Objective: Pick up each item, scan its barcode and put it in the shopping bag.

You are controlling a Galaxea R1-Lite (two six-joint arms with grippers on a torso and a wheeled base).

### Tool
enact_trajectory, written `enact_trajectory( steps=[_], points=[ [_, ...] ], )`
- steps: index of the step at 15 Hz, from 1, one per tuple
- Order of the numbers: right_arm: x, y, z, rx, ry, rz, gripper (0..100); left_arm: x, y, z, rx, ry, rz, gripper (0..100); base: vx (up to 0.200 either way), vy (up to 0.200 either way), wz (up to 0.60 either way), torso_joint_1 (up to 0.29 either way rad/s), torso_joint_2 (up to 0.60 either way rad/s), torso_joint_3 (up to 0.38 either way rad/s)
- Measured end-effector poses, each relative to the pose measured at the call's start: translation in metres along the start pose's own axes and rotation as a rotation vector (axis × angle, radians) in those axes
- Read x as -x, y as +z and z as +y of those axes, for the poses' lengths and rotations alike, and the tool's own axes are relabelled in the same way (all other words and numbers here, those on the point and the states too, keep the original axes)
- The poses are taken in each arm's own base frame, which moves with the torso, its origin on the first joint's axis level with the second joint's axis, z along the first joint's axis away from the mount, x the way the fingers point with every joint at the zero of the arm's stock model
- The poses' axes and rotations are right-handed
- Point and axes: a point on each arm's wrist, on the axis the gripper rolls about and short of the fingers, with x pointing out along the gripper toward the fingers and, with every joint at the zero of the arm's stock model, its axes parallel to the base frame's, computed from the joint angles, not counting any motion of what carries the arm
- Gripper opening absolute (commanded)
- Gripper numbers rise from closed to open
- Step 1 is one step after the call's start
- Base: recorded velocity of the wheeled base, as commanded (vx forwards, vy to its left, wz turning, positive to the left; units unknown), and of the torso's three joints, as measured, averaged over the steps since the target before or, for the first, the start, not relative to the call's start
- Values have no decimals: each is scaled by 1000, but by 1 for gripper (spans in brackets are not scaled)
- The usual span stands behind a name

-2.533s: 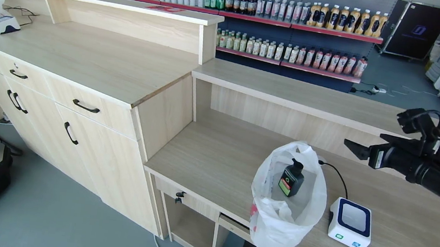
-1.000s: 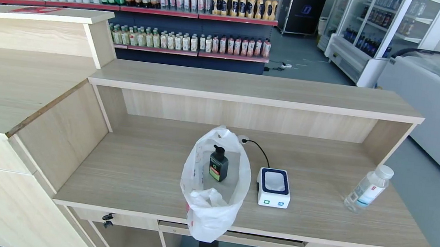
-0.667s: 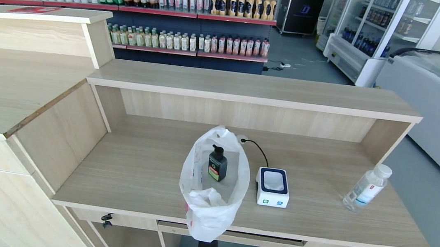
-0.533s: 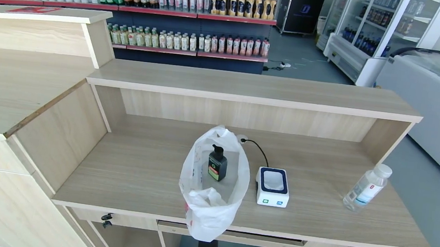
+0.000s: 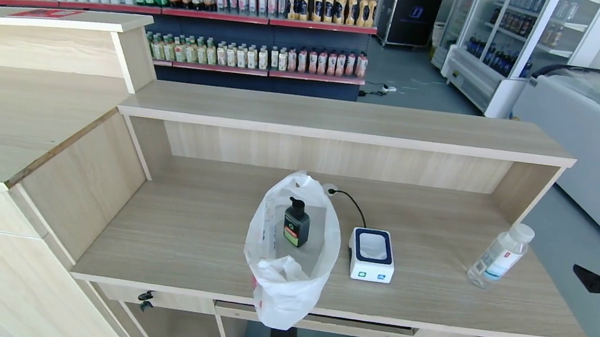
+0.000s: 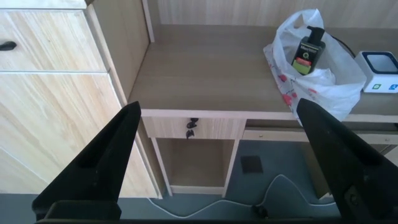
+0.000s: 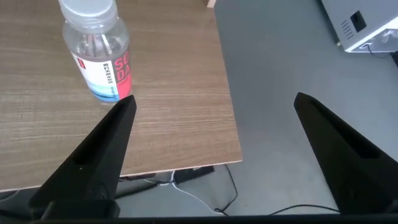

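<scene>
Left end effector [image 6: 217, 107] was released, fingers spread wide, holding nothing, held high in front of the left part of the light wood-grain surface [image 5: 202, 236]. At the middle of the front edge sat the white thin plastic shopping bag [image 5: 286, 286], mouth open upward, its lower part drooping over that edge. Inside it stood one dark pump-top bottle with a red-and-green label [image 5: 296, 227], upright; nothing else could be made out in the bag. Just beside the bag, toward the right edge, lay the white boxy barcode scanner with a dark-blue-framed window [image 5: 372, 255], window up, with a black cable [image 5: 350, 202] running from it toward the back edge. Well apart from the scanner, near the right edge, stood the clear plastic water bottle with a white cap and a red-and-blue label [image 5: 499, 258], upright, untouched, not in the bag. Right end effector [image 7: 214, 102] was released too, fingers wide, empty, off the right edge, near the water bottle but not around it.

Judged step: one item bagged, reach for the water bottle in hand. The next move calls for bringing the right fingers around the bottle's body and clenching, then turning its barcode to the scanner window before dropping it in beside the pump bottle.
</scene>
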Motion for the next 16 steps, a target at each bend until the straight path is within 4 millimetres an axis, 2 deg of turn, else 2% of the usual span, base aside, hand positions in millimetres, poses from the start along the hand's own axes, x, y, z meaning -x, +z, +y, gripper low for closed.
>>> enact_trajectory(
  steps=[7, 16],
  points=[
    [-31, -27, 11, 4, 29, 9, 100, 0, 0, 0, 0, 0, 0, 100, 0, 0, 0, 0, 0, 0],
    [-66, -37, 30, 7, 117, -86, 100, 0, 0, 0, 0, 0, 0, 100, 0, 0, 0, 0, 0, 0]
  ],
)
